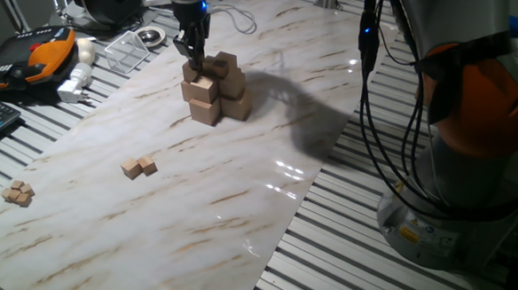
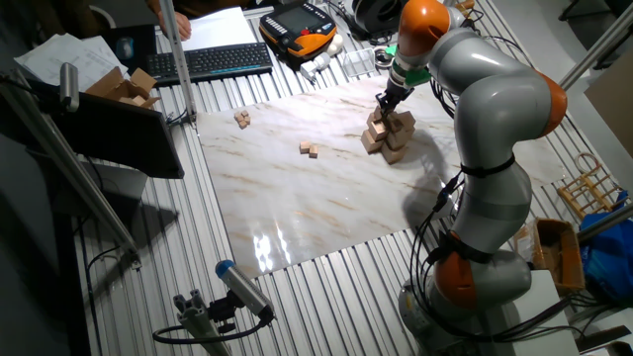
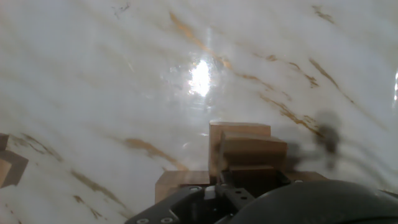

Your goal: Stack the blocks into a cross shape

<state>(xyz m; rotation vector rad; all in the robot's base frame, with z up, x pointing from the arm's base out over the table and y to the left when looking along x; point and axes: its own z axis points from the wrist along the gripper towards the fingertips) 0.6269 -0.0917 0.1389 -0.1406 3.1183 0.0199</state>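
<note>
Gripper [image 1: 193, 56] first: from my seat it hangs right over the near-left top of the stack [image 1: 214, 91], fingers pointing down at the top cubes, but I cannot tell whether it has a block pinched or is slack, since the hand view only shows dark finger hardware low in the frame with tan wood just beyond it. Working left to right across the marble sheet [image 1: 239, 188], I see a small cluster of loose blocks [image 1: 18, 192] at the far left edge, then a pair of blocks [image 1: 139, 166] lying touching each other nearer the middle, well apart from the stack. These look like plain bare wood, so I judge them light, stiff and not fragile, with faces smooth enough to slip on a shiny sheet. I would take each one across two opposite flat faces, squarely and near mid-height, with a gentle squeeze, because the tiered stack could be nudged out of line easily.
</note>
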